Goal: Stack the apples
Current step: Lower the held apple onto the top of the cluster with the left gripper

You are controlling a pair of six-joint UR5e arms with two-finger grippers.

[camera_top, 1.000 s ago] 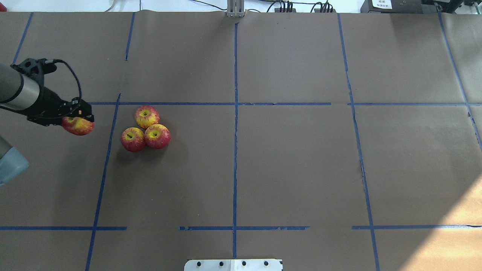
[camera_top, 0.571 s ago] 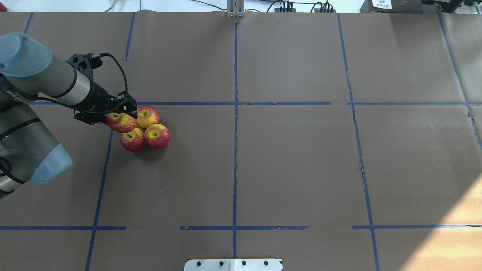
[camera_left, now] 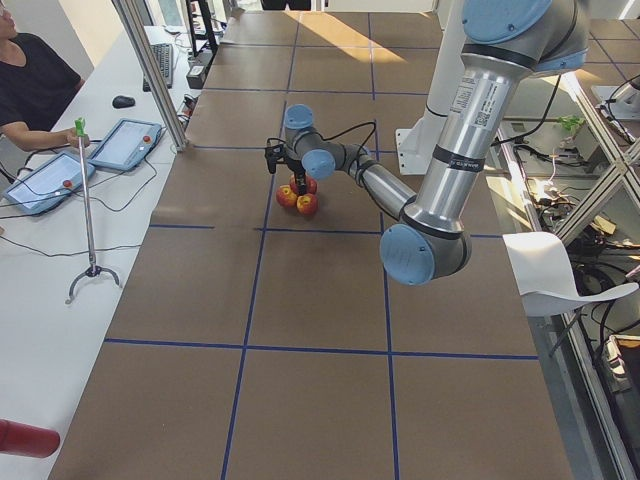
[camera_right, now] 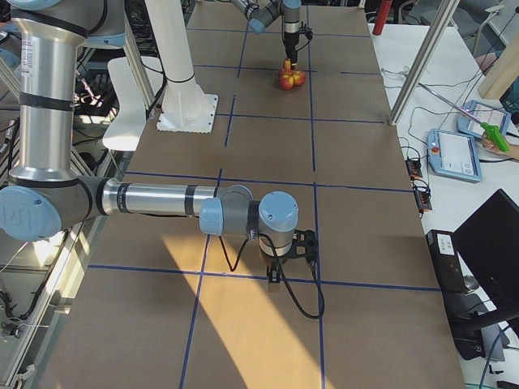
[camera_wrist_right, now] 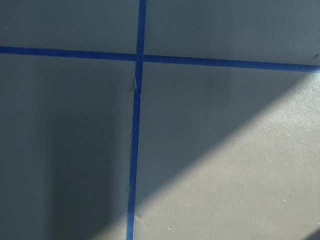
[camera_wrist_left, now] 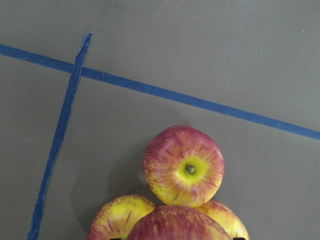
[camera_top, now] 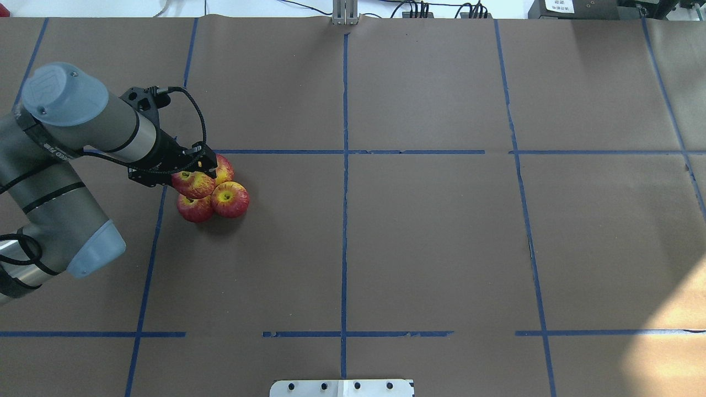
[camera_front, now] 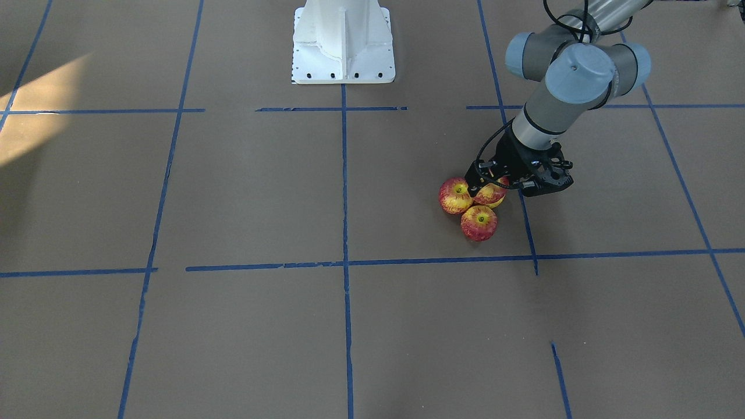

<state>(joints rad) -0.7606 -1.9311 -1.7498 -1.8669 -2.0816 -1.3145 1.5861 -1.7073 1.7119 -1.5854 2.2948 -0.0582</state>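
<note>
Three red-and-yellow apples sit bunched together on the brown paper: one far [camera_top: 223,168], one near left [camera_top: 193,210], one near right [camera_top: 230,199]. My left gripper [camera_top: 194,175] is shut on a fourth apple [camera_top: 192,184] and holds it over the bunch. I cannot tell whether it touches them. In the front-facing view the held apple [camera_front: 490,195] is beside two of the others [camera_front: 454,196] [camera_front: 479,223]. The left wrist view shows the held apple [camera_wrist_left: 177,226] at the bottom edge, over the bunch [camera_wrist_left: 184,166]. My right gripper [camera_right: 280,274] shows only in the exterior right view; I cannot tell if it is open or shut.
Blue tape lines [camera_top: 345,165] divide the brown paper-covered table [camera_top: 430,231] into squares. The robot's white base [camera_front: 343,41] stands at the table's robot side. An operator [camera_left: 30,90] sits at a side desk with tablets.
My left gripper has moved right with the apple in it, from well left of the bunch to over it. The three apples on the table have not moved.
</note>
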